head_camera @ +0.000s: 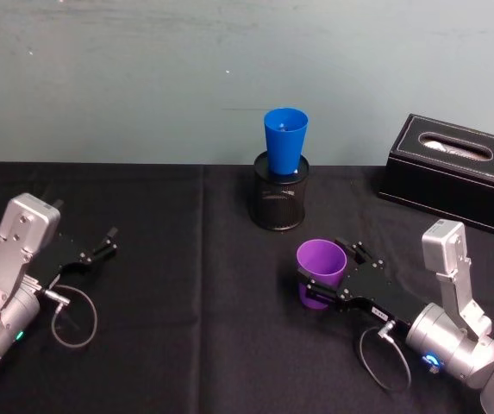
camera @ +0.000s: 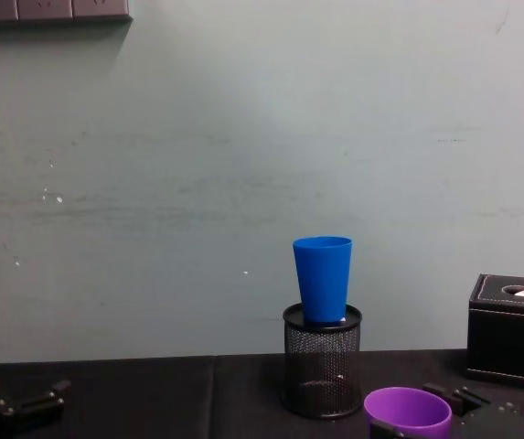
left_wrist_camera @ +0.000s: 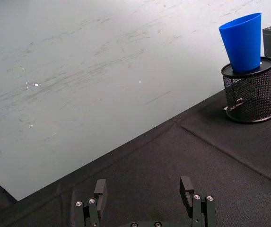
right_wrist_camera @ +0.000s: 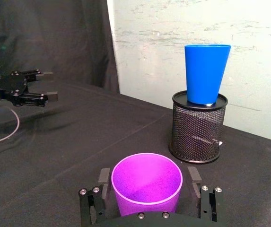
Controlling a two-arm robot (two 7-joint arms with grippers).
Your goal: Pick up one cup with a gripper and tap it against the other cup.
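Observation:
The purple cup (head_camera: pixel 320 269) (right_wrist_camera: pixel 147 184) (camera: pixel 408 412) stands upright on the black cloth, right of centre. My right gripper (head_camera: pixel 326 271) (right_wrist_camera: pixel 148 182) is open around it, one finger (right_wrist_camera: pixel 104 178) on each side of the cup's wall. The blue cup (head_camera: pixel 284 141) (left_wrist_camera: pixel 243 42) (right_wrist_camera: pixel 206 73) (camera: pixel 323 279) sits upright on the flat closed end of an upturned black mesh pen holder (head_camera: pixel 280 200) (right_wrist_camera: pixel 196 127) farther back, near the wall. My left gripper (head_camera: pixel 109 241) (left_wrist_camera: pixel 144 189) (right_wrist_camera: pixel 50 85) rests open and empty low over the cloth at the far left.
A black leather tissue box (head_camera: pixel 453 172) (camera: pixel 513 329) stands at the back right. A pale wall rises just behind the pen holder. Cable loops hang from both wrists near the table's front edge.

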